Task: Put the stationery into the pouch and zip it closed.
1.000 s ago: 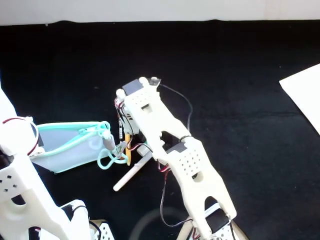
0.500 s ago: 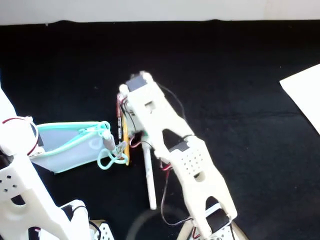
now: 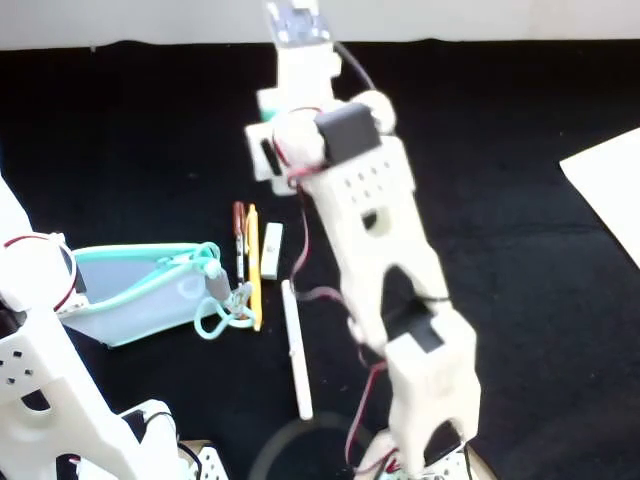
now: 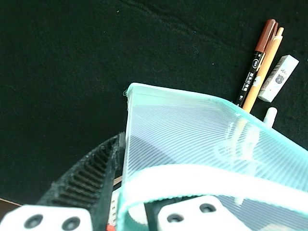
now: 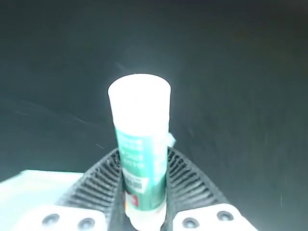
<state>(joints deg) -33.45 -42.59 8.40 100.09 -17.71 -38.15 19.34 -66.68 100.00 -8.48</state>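
Task stage: early, by judgement; one item is in hand, four lie loose, and the zip is not yet closed.
Pouch (image 3: 140,290): teal mesh, lying on the table (image 3: 500,150) at the left arm's side. Its mouth appears unzipped and faces the loose stationery.
Zip pull (image 3: 222,290): at the pouch end nearest the pens, with a teal cord loop hanging from it.
Left hand (image 4: 130,163): closed on the far end of the pouch, with the mesh wall pinched between its fingers to hold it.
Right hand (image 5: 143,154): raised well above the table, clamped on a glue stick (image 5: 140,125) that stands upright between the ribbed fingers.
Brown pen (image 3: 239,240): on the table just beyond the pouch mouth.
Orange pen (image 3: 253,265): alongside the brown pen, touching or nearly so.
Eraser (image 3: 271,250): small white block just beside the orange pen.
White pen (image 3: 296,350): on the table near the eraser, lying towards the arm bases.
Pouch contents: none made out through the mesh; judged empty.
Remaining: the glue stick goes to the pouch mouth, the four loose items follow, then the zip is run shut.
Other: a sheet of paper (image 3: 610,190) lies at the table's right edge, well apart from the work.
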